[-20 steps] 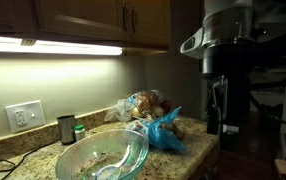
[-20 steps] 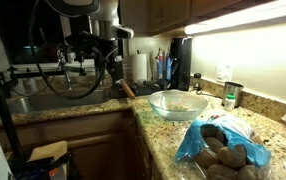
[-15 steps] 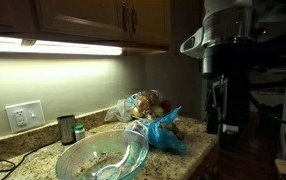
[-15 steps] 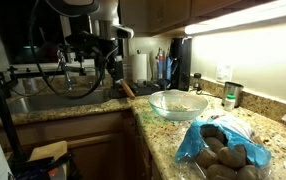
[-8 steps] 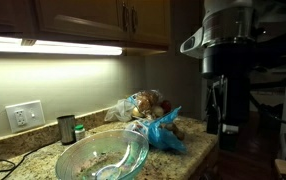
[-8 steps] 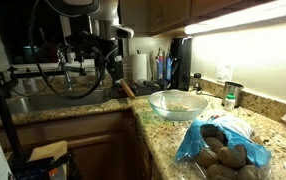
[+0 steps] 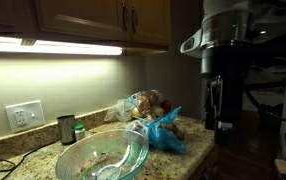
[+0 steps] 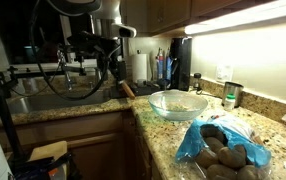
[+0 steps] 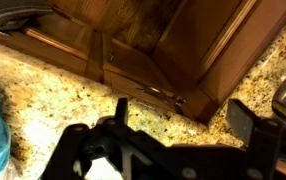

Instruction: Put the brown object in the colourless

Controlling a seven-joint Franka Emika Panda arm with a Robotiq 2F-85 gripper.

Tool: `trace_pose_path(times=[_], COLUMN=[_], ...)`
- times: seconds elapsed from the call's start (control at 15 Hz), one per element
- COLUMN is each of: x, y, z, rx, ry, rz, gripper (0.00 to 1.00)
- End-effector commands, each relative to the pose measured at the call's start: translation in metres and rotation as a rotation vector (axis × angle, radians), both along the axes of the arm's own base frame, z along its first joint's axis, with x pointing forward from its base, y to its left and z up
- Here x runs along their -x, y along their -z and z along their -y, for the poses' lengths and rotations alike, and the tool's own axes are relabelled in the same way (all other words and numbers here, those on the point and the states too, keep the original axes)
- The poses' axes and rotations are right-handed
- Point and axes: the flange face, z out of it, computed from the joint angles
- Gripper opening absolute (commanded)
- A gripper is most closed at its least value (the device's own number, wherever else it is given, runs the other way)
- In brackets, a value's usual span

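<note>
The large clear glass bowl (image 7: 103,157) stands on the granite counter and also shows in an exterior view (image 8: 178,102). A small dull-brown lump (image 7: 180,128) lies in the blue plastic bag; I cannot make it out in the wrist view. My gripper (image 7: 215,122) hangs above the counter's end, apart from the bowl and the lump. It also shows in an exterior view (image 8: 111,68). In the wrist view the gripper (image 9: 183,125) is open and empty over the counter edge and the wooden cabinet fronts.
A clear and blue plastic bag of brownish goods (image 7: 153,118) lies between bowl and gripper and also shows in an exterior view (image 8: 221,148). A small dark cup (image 7: 66,128) stands by the wall socket. A sink (image 8: 43,100) lies past the counter corner. Cabinets hang overhead.
The arm has shifted very slightly. Bowl, bag and lump have not moved.
</note>
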Motion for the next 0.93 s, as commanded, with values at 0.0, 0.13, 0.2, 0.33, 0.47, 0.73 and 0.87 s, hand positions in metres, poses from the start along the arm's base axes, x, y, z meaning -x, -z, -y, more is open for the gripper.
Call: trace_pose_path(times=[0.0, 0.13, 0.2, 0.33, 0.47, 0.73, 0.87], x=[-0.009, -0.014, -0.017, -0.023, -0.031, -0.047, -0.056], y=[-0.001, 0.000, 0.000, 0.001, 0.004, 0.007, 0.010], z=[0.016, 0.028, 0.034, 0.046, 0.058, 0.080, 0.092], rx=[0.050, 0.070, 0.078, 0.091, 0.106, 0.132, 0.153], ry=[0.012, 0.032, 0.046, 0.060, 0.085, 0.120, 0.134], rz=[-0.007, -0.005, -0.004, 0.001, 0.005, 0.012, 0.019], gripper=[1.00, 1.00, 1.00, 1.00, 1.00, 1.00, 1.00])
